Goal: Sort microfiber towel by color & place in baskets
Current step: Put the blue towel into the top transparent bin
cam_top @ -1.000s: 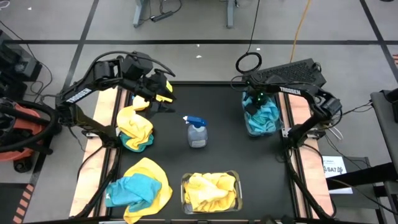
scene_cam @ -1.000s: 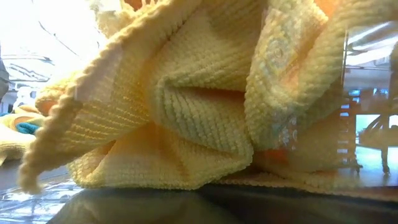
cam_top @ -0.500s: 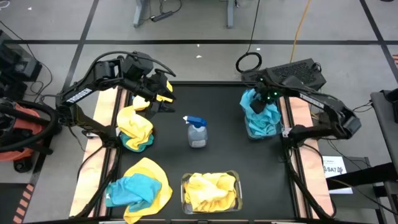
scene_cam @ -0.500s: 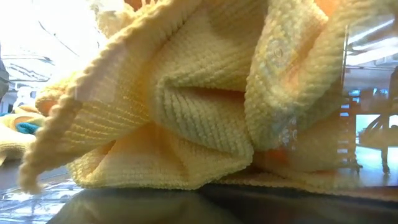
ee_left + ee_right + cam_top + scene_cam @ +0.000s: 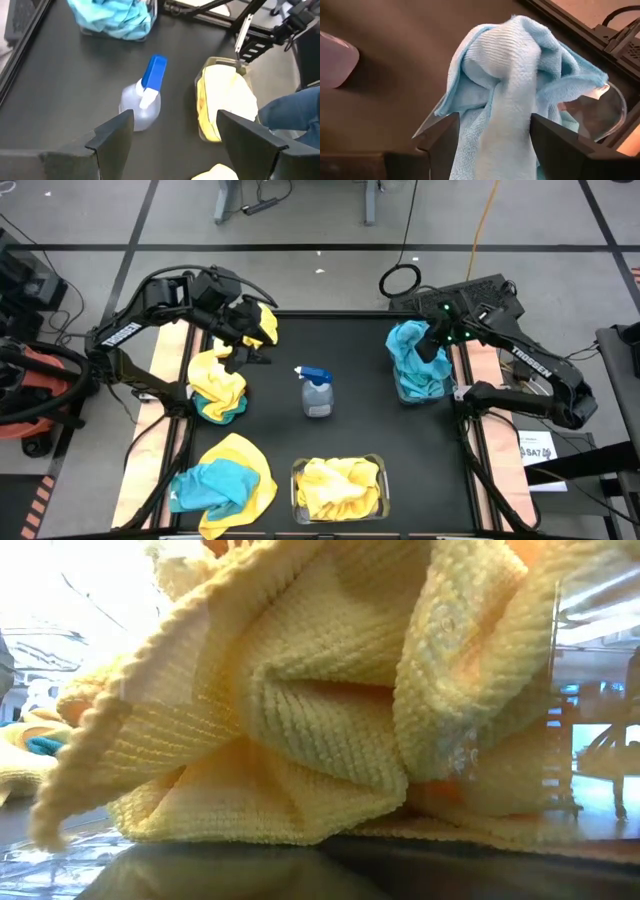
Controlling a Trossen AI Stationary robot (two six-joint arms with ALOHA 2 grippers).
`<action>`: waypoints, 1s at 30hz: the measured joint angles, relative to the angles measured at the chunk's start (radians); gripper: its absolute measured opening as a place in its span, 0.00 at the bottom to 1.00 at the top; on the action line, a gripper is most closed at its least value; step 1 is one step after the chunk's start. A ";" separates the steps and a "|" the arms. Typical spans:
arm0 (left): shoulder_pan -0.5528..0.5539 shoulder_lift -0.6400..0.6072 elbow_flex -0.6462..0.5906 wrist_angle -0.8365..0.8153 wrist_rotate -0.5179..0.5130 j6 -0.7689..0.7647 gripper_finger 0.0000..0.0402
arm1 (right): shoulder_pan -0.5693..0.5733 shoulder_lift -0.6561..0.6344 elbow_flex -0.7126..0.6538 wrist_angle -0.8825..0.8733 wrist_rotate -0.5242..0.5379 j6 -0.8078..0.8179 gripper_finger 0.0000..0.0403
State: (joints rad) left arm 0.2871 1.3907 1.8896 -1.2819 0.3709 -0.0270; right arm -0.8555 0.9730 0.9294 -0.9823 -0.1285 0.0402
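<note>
Teal-blue microfiber towel lies bunched in the far-right clear basket, under the right claw, whose fingers are apart and not yet closed on it. In the right wrist view the basket's clear rim shows just behind the towel.

The left claw sits at the far-left part of the black surface, its fingers spread apart in the left wrist view with nothing between them. A scrap of yellow cloth shows right beside this claw in the high view; whether it touches the fingers cannot be told. Just beneath and nearer lies a yellow towel pile with a teal cloth tucked at its near edge.

A clear spray bottle with a blue trigger lies in the middle of the surface, between the two claws. At the near edge, a second clear basket holds yellow towels, which fill the low view. Left of it lies a loose heap of yellow towel and teal towel together.
</note>
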 joint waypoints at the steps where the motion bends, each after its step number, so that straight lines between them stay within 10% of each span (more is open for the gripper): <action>1: 0.000 -0.001 0.000 -0.008 -0.005 -0.009 0.72 | 0.000 0.000 0.002 -0.005 0.000 -0.007 0.57; 8: -0.004 -0.004 0.000 -0.014 -0.010 -0.038 0.72 | 0.008 -0.006 0.018 -0.010 -0.012 -0.005 0.51; 16: -0.022 -0.004 0.000 -0.024 -0.010 -0.044 0.72 | 0.012 0.066 0.003 -0.017 0.001 -0.058 0.03; 30: -0.196 -0.004 0.000 -0.254 -0.088 -0.150 0.72 | 0.011 0.237 -0.203 0.226 0.016 -0.054 0.01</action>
State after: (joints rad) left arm 0.0909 1.3865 1.8896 -1.5360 0.2826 -0.1768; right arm -0.8440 1.2098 0.7262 -0.7560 -0.1128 -0.0136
